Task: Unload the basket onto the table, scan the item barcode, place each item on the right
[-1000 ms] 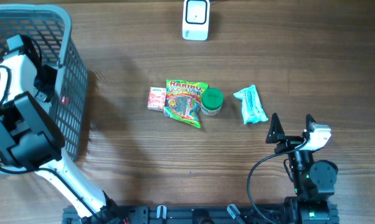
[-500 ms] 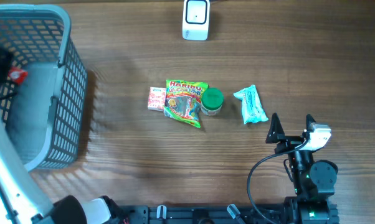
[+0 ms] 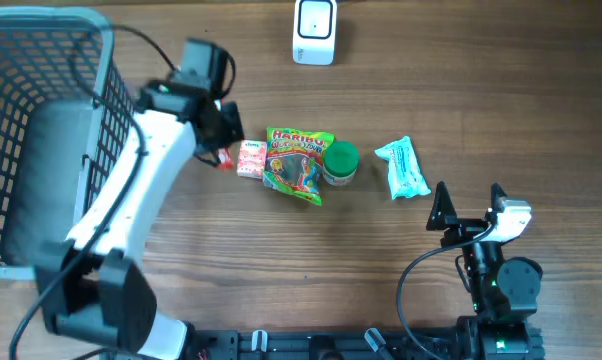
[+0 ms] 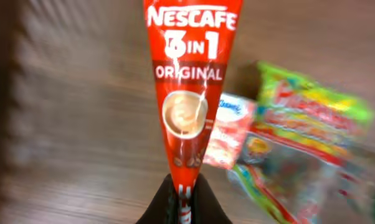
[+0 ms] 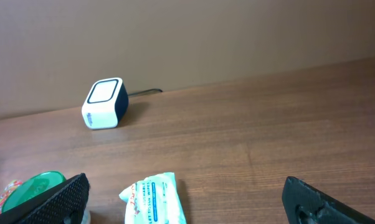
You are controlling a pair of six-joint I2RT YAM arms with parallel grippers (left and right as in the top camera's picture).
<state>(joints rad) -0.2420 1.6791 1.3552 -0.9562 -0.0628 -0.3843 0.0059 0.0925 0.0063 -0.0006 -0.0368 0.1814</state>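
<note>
Table (image 3: pixel 481 100) of brown, streaky wood grain lay under everything, with a glossy, crinkled gummy bag (image 3: pixel 299 163) near its middle. Far left of the gummy bag stood a grey plastic basket (image 3: pixel 121 130), its walls an open square mesh. A white, smooth-shelled left arm (image 3: pixel 131 200) reached up from the near edge, past the basket, to a spot just left of the bag. Well behind the gummy bag sat the scanner (image 3: pixel 314 30), a small white block with rounded corners and a dark surround to its face. Right of the bag, a little apart, lay a soft teal wipes pack (image 3: pixel 402 168), and touching the bag's right edge stood a squat clear jar (image 3: pixel 340 161) with a round green lid. The left gripper (image 4: pixel 182 199) was clamped on the narrow bottom end of a long red foil sachet (image 4: pixel 189 93) printed "Nescafe 3 in 1 Original"; the sachet stuck straight out beyond the closed fingertips, just left of the gummy bag. Against the bag's left edge lay a small packet (image 3: pixel 250 158), flat and pink-and-white. The right gripper (image 3: pixel 469 208) rested near the table's front edge, to the right of the gummy bag and nearer than the wipes pack, its black jaws spread wide with nothing between them.
</note>
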